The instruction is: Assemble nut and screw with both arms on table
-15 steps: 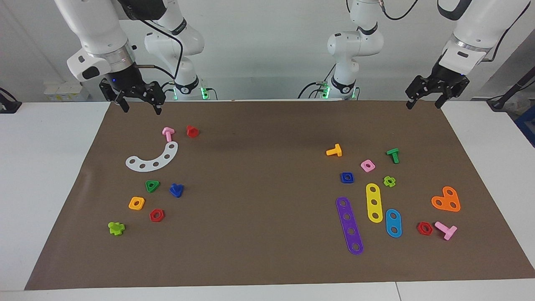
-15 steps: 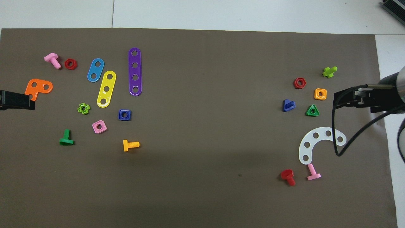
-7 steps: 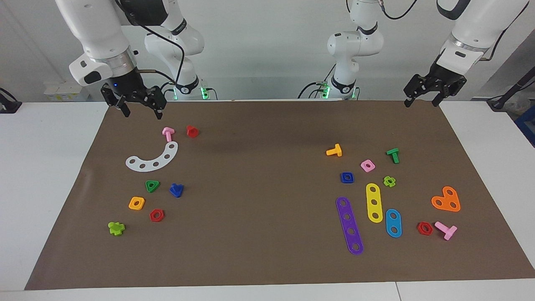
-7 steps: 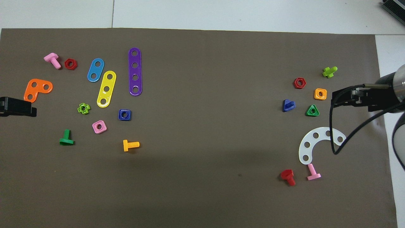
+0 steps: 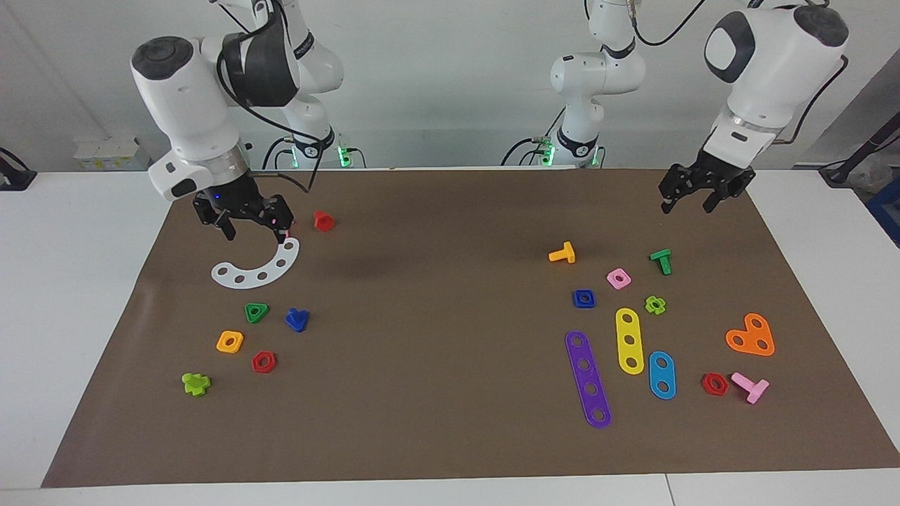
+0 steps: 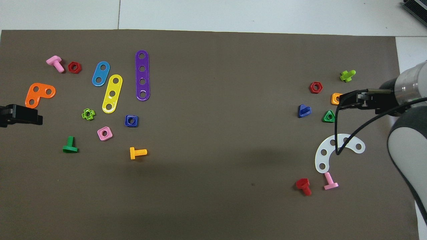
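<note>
The blue square nut [image 5: 583, 299] lies flat on the brown mat [image 5: 450, 365] toward the left arm's end, beside the pink square nut [image 5: 619, 278]; it also shows in the overhead view [image 6: 131, 120]. The blue screw [image 5: 297, 320] lies toward the right arm's end beside the green triangular nut [image 5: 256, 312]; it also shows in the overhead view [image 6: 304, 111]. My right gripper [image 5: 252, 230] is open and empty, in the air over the parts at its end [image 6: 345, 101]. My left gripper [image 5: 685, 204] is open and empty, in the air over the mat near the green bolt [image 5: 661, 261].
At the right arm's end lie a white curved strip [image 5: 256, 267], a red bolt [image 5: 323, 221], an orange-yellow nut [image 5: 230, 341] and a red hex nut [image 5: 264, 361]. At the left arm's end lie purple [image 5: 588, 379], yellow [image 5: 629, 341] and blue [image 5: 661, 374] strips and an orange plate [image 5: 751, 335].
Both grippers have come down and moved out over the mat. The right gripper now hangs over the curved strip and hides the pink bolt in the facing view. No part has moved.
</note>
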Robot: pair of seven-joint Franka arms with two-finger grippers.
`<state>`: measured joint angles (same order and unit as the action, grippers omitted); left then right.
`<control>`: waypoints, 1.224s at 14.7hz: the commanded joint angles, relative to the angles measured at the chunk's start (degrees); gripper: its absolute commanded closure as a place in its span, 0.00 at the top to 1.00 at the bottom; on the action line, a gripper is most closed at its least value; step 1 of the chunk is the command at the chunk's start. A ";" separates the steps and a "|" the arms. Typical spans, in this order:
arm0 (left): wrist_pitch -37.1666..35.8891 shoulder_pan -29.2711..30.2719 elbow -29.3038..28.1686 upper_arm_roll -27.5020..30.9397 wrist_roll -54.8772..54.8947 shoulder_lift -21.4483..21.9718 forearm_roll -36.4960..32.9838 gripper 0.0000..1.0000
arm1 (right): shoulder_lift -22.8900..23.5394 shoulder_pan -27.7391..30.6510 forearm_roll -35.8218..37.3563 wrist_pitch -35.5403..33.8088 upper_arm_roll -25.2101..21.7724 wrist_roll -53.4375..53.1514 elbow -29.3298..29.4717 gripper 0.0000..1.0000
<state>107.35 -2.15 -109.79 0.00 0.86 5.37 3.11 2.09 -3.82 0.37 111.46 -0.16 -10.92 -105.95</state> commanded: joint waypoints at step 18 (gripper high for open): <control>38.10 -11.47 -18.18 0.61 -9.02 -13.98 0.67 0.86 | 16.28 -0.32 0.50 23.10 0.34 1.34 -7.51 0.82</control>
<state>142.63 -12.61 -127.99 -0.23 -7.03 -7.40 3.27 18.42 -4.37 0.47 132.19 0.05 -10.87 -112.05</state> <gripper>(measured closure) 0.132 0.163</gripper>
